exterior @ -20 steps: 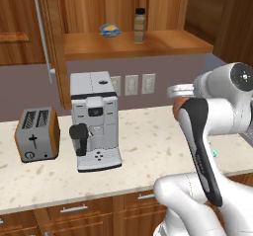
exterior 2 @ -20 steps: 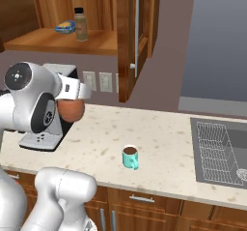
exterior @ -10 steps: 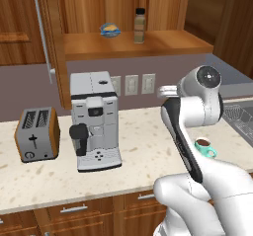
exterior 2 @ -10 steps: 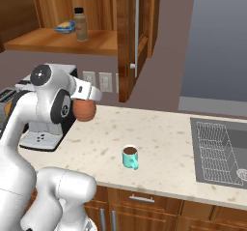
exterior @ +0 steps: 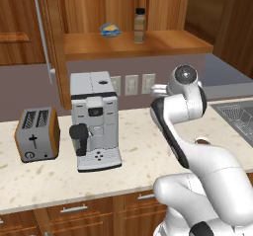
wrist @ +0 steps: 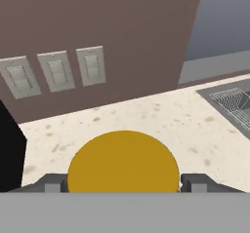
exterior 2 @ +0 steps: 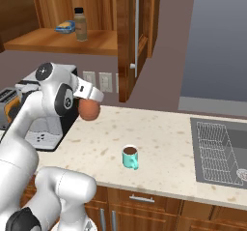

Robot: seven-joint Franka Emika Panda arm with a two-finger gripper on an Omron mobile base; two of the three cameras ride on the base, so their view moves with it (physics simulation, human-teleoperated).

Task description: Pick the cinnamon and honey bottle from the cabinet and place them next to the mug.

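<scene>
Above the speckled beige worktop [exterior 2: 164, 133], the squat terracotta-orange honey bottle [exterior 2: 89, 110] with its yellow-orange lid [wrist: 123, 162] sits clamped between the pincer [wrist: 124, 182] fingers, which stand wide on either side of it. Down on the worktop, well apart, stands the small teal mug [exterior 2: 130, 156] of dark liquid. Up on the reddish-brown cabinet [exterior 2: 126, 36] shelf board stands the slim black-capped cinnamon bottle [exterior 2: 80, 24], a blue-and-yellow packet [exterior 2: 65, 27] beside it.

I see a coffee machine [exterior: 94, 121] on the counter [exterior: 133, 156], a toaster [exterior: 37, 141] just left of it, wall outlets [exterior: 132, 84] behind, a sink [exterior 2: 222, 150] far right.
</scene>
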